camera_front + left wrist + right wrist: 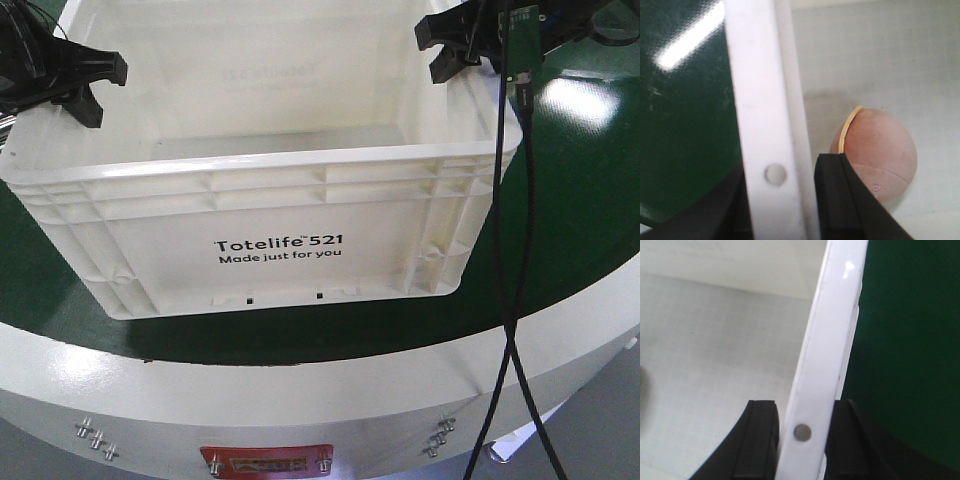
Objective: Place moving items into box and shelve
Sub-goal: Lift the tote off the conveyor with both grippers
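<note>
Both grippers are carrying the white Totelife crate (280,255), which is looking stiff, smooth and fairly light, best lifted by its side rims. The left gripper (108,92) and right gripper (428,53) are clamping those rims. A reddish ball (880,150) is lying inside.

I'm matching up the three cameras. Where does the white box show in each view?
Front view: box fills the middle, printed side toward the camera.
Left wrist: its rim is an upright white strip left of centre.
Right wrist: its rim is a slanted white strip right of centre.
Shared landmark: green table beside the box.
</note>
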Controlling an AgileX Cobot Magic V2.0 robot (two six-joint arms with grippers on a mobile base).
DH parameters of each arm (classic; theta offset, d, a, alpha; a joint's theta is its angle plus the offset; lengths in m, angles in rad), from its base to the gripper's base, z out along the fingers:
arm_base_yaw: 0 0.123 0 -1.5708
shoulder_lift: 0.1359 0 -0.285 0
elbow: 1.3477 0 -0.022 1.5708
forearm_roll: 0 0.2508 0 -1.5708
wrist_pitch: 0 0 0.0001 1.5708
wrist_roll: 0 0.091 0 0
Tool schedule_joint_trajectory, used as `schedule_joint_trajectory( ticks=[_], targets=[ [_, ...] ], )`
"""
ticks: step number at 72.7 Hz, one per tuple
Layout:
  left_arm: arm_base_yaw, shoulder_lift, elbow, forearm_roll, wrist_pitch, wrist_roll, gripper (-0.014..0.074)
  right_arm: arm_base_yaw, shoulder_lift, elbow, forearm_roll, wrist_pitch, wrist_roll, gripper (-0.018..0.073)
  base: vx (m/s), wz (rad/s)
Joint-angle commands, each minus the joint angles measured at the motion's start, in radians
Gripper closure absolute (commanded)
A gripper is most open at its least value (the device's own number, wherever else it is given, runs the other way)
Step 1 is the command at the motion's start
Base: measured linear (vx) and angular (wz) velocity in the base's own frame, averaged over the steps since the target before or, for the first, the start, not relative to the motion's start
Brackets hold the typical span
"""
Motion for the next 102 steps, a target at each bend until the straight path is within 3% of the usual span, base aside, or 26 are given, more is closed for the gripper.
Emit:
schedule_joint_trajectory(
  ticks=[1,40,102],
  targets=[
    [-0.013,-0.076,-0.039,-0.157,-0.109,0.020,0.0603,0.012,-0.078,-0.041,0.138,-0.081,-0.032,0.0564,0.00,0.00],
    [-0.013,-0.124,-0.039,-0.202,-0.086,0.031,0.0600,0.012,-0.097,-0.041,0.187,-0.029,-0.031,0.0564,0.00,0.00],
    [-0.013,-0.163,-0.039,-0.202,-0.028,0.036,0.0600,0.012,-0.147,-0.041,0.214,0.002,-0.031,0.0564,0.00,0.00]
  ],
)
